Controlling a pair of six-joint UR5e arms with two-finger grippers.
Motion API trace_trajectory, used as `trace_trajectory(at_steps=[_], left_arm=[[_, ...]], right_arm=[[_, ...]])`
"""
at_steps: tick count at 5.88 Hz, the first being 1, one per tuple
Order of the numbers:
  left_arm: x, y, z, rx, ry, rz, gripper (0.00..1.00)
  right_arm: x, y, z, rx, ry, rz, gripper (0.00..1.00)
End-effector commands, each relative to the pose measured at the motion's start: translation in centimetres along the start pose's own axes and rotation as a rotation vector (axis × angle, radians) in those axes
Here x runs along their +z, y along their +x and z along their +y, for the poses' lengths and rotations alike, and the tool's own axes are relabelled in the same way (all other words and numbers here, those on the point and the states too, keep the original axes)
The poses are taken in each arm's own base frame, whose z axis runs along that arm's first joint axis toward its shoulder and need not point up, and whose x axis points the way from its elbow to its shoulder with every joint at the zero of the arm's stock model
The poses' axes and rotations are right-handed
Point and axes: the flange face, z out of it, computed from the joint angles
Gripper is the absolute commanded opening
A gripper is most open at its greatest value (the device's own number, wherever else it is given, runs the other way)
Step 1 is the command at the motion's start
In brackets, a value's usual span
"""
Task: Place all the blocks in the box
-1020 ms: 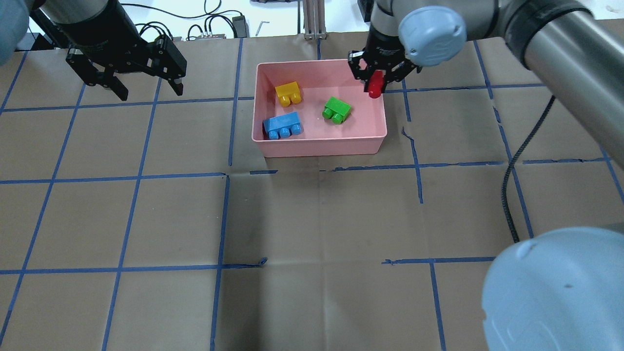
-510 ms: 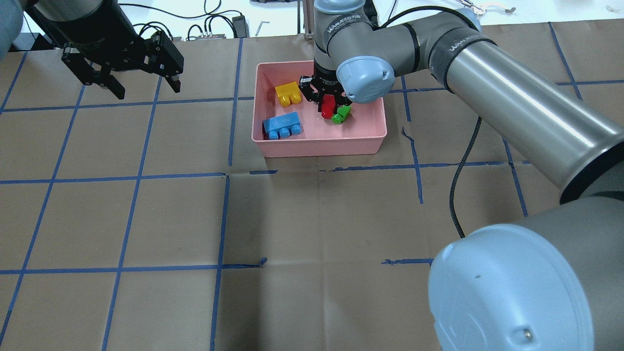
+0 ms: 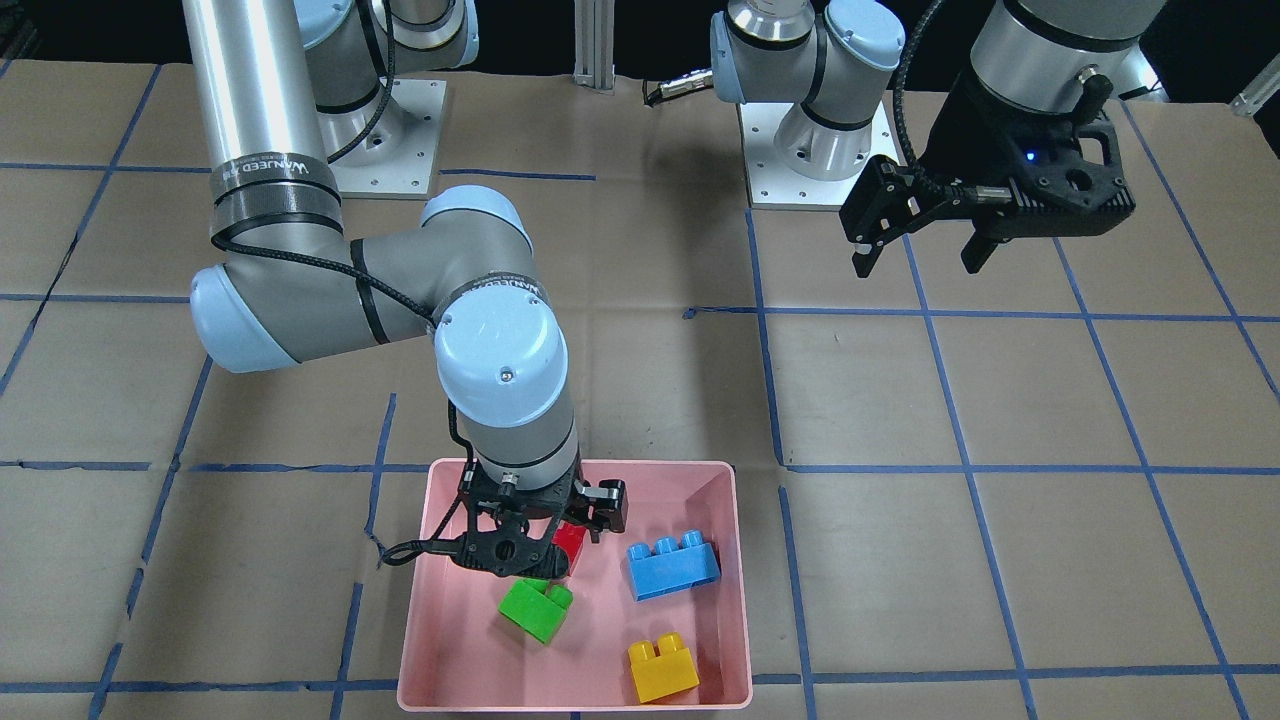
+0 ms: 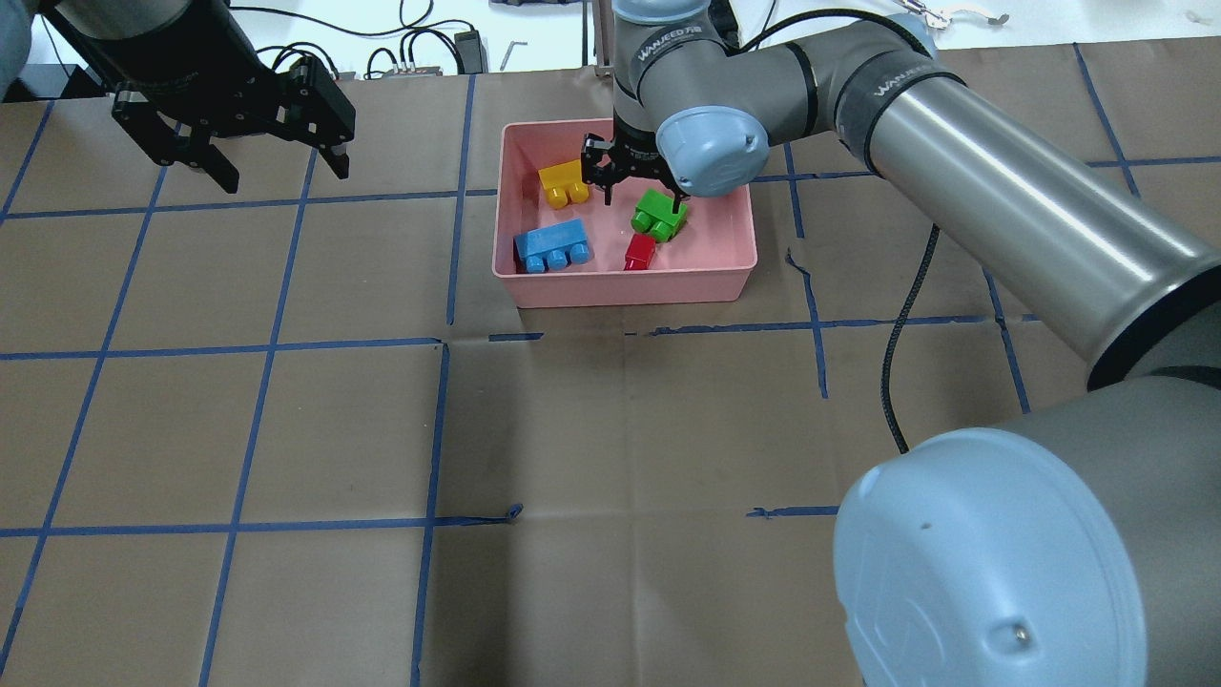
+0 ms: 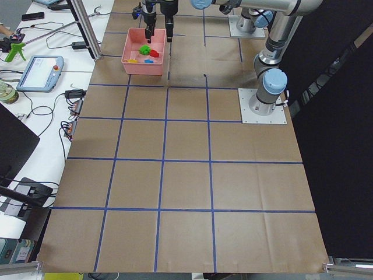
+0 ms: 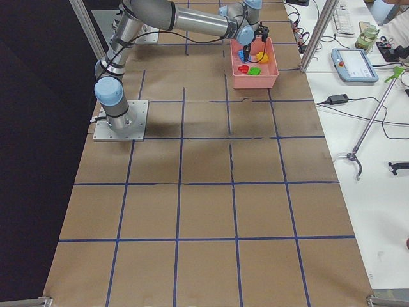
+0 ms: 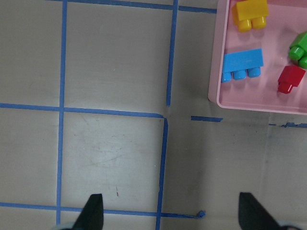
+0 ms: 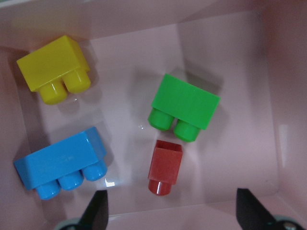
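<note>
The pink box (image 4: 625, 286) stands at the table's far middle. Inside lie the yellow brick (image 4: 563, 183), the blue brick (image 4: 551, 245), the green brick (image 4: 658, 214) and the small red brick (image 4: 639, 252), which is near the front wall. My right gripper (image 4: 642, 194) hangs open and empty over the box, just above the green brick. In the right wrist view its open gripper (image 8: 172, 215) looks down on the red brick (image 8: 164, 166) and the green brick (image 8: 184, 108). My left gripper (image 4: 284, 170) is open and empty above bare table, left of the box.
Brown paper with blue tape lines covers the table. An aluminium post (image 4: 610, 38) and cables stand behind the box. The right arm's black cable (image 4: 906, 324) hangs over the table's right half. The arm bases (image 3: 815, 140) sit on the robot's side.
My right gripper carried the red brick from the box's far right corner over the box, opened and let it go. The red brick now lies on the box floor. My left arm barely moved.
</note>
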Motion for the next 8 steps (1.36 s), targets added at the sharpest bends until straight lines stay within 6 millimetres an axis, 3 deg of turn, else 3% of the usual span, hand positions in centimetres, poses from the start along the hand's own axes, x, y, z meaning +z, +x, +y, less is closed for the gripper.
trace_trajectory(at_steps=[1, 2, 3, 4, 5, 6, 8], left_arm=[[-0.2, 0.0, -0.1, -0.002, 0.015, 0.002, 0.99], [-0.2, 0.0, -0.1, -0.002, 0.015, 0.002, 0.99], [-0.2, 0.0, -0.1, -0.002, 0.017, 0.002, 0.99], [-0.2, 0.0, -0.1, -0.002, 0.017, 0.002, 0.99], [-0.2, 0.0, -0.1, -0.002, 0.015, 0.002, 0.99], [-0.3, 0.0, 0.0, -0.001, 0.018, 0.002, 0.99], [-0.2, 0.0, 0.0, -0.001, 0.015, 0.002, 0.99]], right_arm=[[-6.7, 7.2, -1.6, -0.056, -0.054, 0.029, 0.99], [-9.9, 13.1, -1.4, -0.082, -0.111, 0.041, 0.99], [-12.6, 16.4, 0.5, -0.121, -0.100, 0.040, 0.99], [-13.9, 18.9, 4.5, -0.140, -0.105, 0.040, 0.99], [-16.4, 19.9, 9.7, -0.139, -0.073, 0.071, 0.99], [-18.2, 20.0, 11.7, -0.145, -0.036, 0.097, 0.99], [-18.8, 19.3, 12.1, -0.139, -0.022, 0.100, 0.99]])
